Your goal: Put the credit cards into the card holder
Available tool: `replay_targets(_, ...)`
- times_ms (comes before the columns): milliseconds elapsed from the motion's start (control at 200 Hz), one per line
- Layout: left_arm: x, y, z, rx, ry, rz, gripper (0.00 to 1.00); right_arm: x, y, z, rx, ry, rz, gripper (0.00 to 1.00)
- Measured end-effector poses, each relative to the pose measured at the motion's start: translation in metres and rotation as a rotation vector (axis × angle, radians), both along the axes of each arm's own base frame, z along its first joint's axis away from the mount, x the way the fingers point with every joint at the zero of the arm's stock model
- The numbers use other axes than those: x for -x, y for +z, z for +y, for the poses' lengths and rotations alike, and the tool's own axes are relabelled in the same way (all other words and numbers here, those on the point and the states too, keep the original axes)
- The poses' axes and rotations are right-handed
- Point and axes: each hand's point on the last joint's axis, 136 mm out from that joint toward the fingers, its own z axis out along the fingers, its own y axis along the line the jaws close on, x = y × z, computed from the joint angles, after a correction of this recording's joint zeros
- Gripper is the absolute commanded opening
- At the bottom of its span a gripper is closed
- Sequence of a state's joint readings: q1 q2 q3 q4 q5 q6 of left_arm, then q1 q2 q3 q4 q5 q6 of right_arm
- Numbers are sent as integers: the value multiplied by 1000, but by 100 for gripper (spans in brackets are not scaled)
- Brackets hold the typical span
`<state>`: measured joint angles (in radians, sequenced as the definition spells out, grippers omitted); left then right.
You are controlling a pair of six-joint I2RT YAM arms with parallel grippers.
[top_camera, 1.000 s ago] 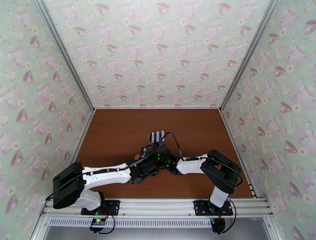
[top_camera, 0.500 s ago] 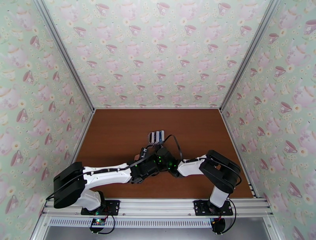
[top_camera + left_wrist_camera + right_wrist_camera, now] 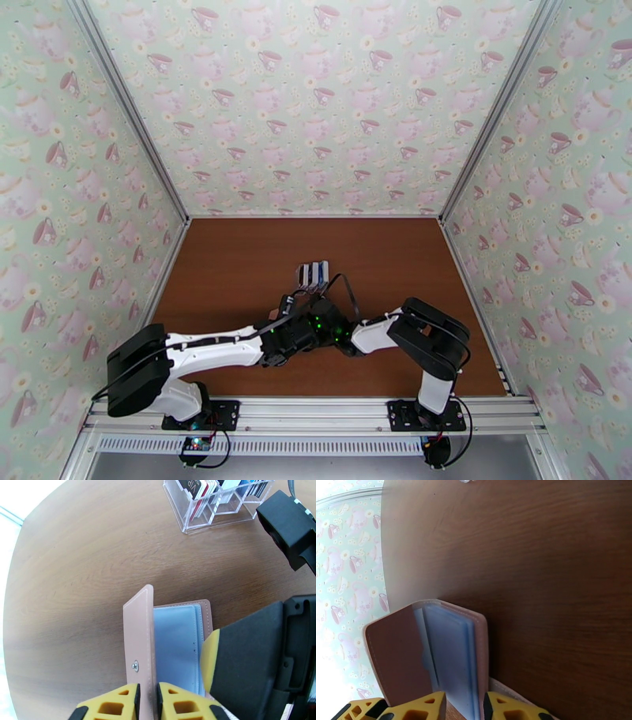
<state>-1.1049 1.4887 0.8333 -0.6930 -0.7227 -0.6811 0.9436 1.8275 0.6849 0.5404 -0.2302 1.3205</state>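
The card holder (image 3: 177,638) is a pink wallet lying open on the table, its pale blue pockets facing up. My left gripper (image 3: 147,696) is shut on its raised pink cover flap (image 3: 138,638). My right gripper (image 3: 465,705) straddles the blue pocket pages (image 3: 450,657) and back cover, its jaws still open around them. One of its fingers (image 3: 211,653) shows over the pockets in the left wrist view. The credit cards (image 3: 205,490), black, white and blue, stand upright in a clear rack (image 3: 221,507) beyond the wallet. From above, both grippers (image 3: 316,324) meet mid-table and hide the wallet.
The clear card rack (image 3: 313,273) stands just behind the two wrists. Brown tabletop (image 3: 237,260) lies open to the left, right and back, bounded by teacup-patterned walls. The right arm's black cable (image 3: 347,288) loops near the rack.
The right arm's elbow has shifted a little to the left and nearer, and its jaws have narrowed slightly. The left arm holds still.
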Motion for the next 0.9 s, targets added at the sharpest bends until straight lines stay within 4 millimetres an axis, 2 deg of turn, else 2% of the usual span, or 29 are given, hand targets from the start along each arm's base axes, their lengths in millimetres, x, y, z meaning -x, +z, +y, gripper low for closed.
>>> replay_targets(210,-4,1,7,-13,19,-3,24,0,-3,-2,25,9,-9,32)
replay_targets(406,-11,11,18,-3,47,-20,25,0,-4,-4,50,16,-17,32)
replay_targets(731,-17,16,53,-3,115,-34,29,1,-7,-13,128,24,-26,32)
replay_targets(901,-17,12,60,-4,136,-17,29,2,-8,-19,160,28,-29,32)
